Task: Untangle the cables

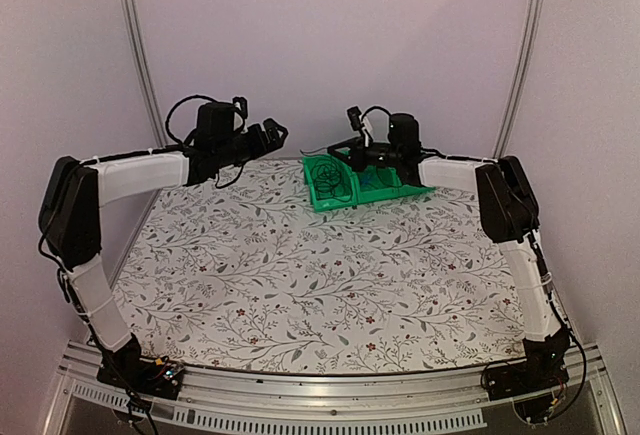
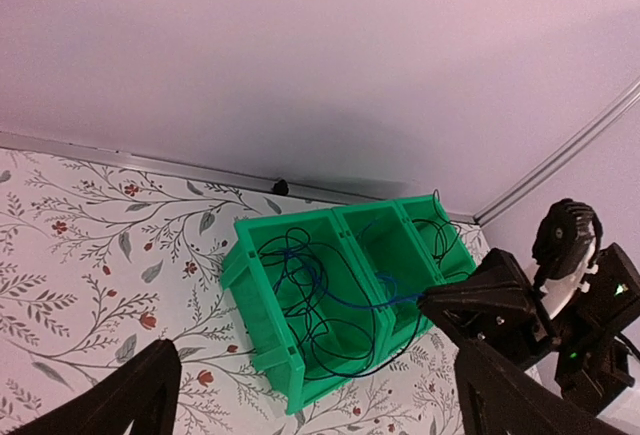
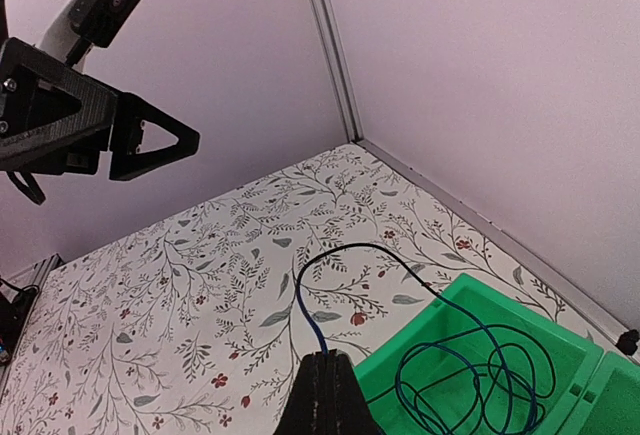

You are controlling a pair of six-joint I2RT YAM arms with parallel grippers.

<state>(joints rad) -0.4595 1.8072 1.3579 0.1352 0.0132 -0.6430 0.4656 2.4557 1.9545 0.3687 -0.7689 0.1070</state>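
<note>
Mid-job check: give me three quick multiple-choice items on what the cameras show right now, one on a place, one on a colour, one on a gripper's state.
1. Where does the cable tangle lie?
A) in the green bin
B) in a cardboard box
C) on a metal hook

2. What colour is the cable pinched in the right gripper?
A) red
B) blue
C) yellow

3. How does the left gripper stand?
A) shut on a cable
B) open, holding nothing
C) shut on the bin wall

Answers:
1 A: the thin loops sit inside the bin's compartments.
2 B: the blue cable runs from the shut fingertips in an arc into the bin.
3 B: its fingers stand wide apart with nothing between them, apart from the bin.
</note>
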